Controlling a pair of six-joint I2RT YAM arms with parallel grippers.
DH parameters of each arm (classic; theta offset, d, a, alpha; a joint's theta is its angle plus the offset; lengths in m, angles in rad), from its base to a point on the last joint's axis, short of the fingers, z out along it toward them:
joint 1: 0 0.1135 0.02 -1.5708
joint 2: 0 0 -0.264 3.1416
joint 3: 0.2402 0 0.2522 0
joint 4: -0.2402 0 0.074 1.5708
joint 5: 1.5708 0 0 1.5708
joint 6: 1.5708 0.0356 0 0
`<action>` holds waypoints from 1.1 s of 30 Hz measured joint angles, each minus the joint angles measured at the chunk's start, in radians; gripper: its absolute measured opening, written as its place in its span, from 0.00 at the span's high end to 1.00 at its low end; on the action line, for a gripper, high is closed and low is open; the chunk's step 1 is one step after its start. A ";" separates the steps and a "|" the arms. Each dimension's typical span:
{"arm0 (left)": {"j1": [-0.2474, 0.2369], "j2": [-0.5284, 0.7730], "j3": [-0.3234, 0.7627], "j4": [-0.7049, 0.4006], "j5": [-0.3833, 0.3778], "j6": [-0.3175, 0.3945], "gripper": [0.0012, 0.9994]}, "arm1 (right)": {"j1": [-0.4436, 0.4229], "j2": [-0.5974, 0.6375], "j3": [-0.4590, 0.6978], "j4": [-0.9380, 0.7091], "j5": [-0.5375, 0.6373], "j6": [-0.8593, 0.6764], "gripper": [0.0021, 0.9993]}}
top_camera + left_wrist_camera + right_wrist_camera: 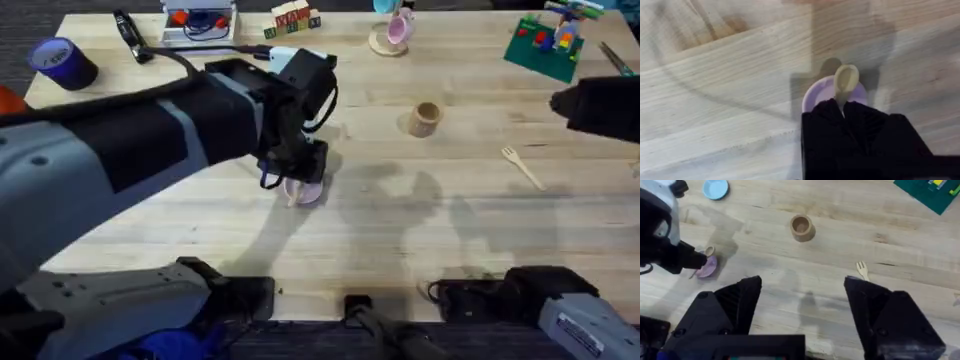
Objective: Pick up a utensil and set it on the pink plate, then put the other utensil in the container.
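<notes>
Overhead view: light wooden table (200,230) with clutter along its far edge and two arms reaching in from the near side.
Far left: purple tape roll (62,62) near the corner, a black marker (128,35) just right of it.
Far middle: small tray with orange and blue bits (200,20), then a set of lettered wooden blocks (293,18).
Left arm: large, dark and grey, stretching from the lower left across to the table's middle, hiding much of the wood beneath it.
Left gripper (842,106): black fingers closed on the handle of the utensil (845,80), right above the pink plate (812,92).
Utensil: pale wood, rounded oval head sticking out past the fingertips over the plate's far rim; I cannot tell if it touches the plate.
Pink plate: small, round, pale lilac-pink, half covered by the gripper; it sits near the table's middle.
Pink mug (399,28): on a round coaster at the far edge, well behind the container.
Container (424,118): small tan wooden cup, upright, open mouth, standing alone right of centre.
Other utensil (522,166): pale wooden fork lying flat on the table, tines toward the far side, right of the container and apart from it.
Green board (545,42): far right corner, small coloured pieces on it.
Right gripper (802,305): fingers spread wide, holding nothing, above bare wood near the fork.
Blue plate (716,188): seen from the right wrist, beyond the left arm.
</notes>
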 joint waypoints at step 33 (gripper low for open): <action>0.000 -0.037 -0.006 0.020 0.000 -0.014 0.40 | 0.000 0.000 0.000 0.000 0.000 0.000 0.00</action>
